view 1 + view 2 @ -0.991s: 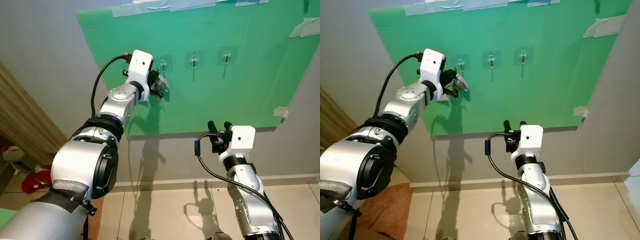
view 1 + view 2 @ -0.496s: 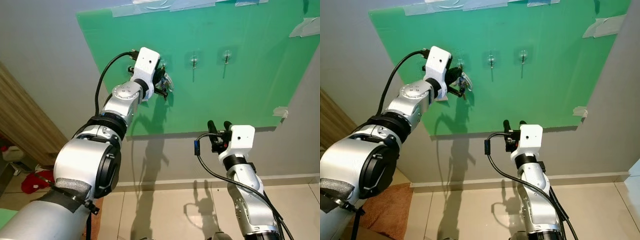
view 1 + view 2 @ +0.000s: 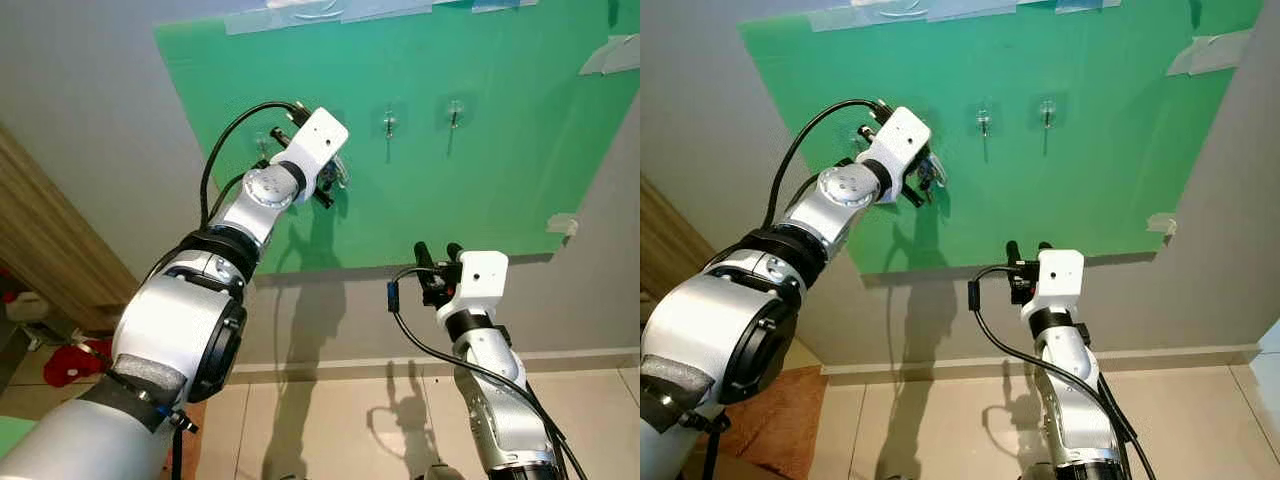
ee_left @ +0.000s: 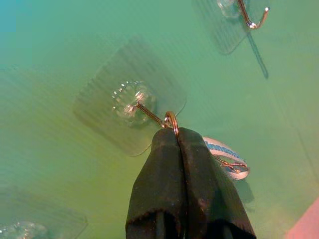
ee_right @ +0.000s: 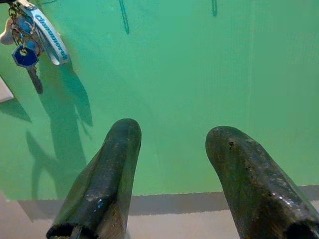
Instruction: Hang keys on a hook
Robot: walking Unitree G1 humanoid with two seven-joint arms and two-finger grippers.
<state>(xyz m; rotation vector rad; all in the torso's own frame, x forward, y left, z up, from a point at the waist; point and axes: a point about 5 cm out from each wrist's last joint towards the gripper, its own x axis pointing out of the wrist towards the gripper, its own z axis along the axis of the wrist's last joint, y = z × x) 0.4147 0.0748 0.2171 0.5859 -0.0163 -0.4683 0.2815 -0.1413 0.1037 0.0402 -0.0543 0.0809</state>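
Note:
A green board [image 3: 500,180] on the wall carries a row of clear stick-on hooks. My left gripper [image 3: 334,172] is raised against the board, shut on a bunch of keys [image 5: 24,55] with a blue-and-white strap [image 4: 225,155]. In the left wrist view the key ring [image 4: 171,119] sticks out past my closed fingertips [image 4: 189,149] and touches the tip of the second hook [image 4: 147,112] from the left. My right gripper [image 3: 436,250] is held lower, in front of the board's bottom edge, open with nothing between its fingers [image 5: 117,149].
Two bare hooks [image 3: 388,122] [image 3: 455,112] sit to the right of the keys. Tape [image 3: 610,55] holds the board's corners. A wooden panel [image 3: 40,250] leans at the left, and a red item [image 3: 70,362] lies on the tiled floor [image 3: 330,420] below.
My left gripper has moved right and turned at the wrist, bringing the keys up to the second hook from the left. The right arm has stayed put.

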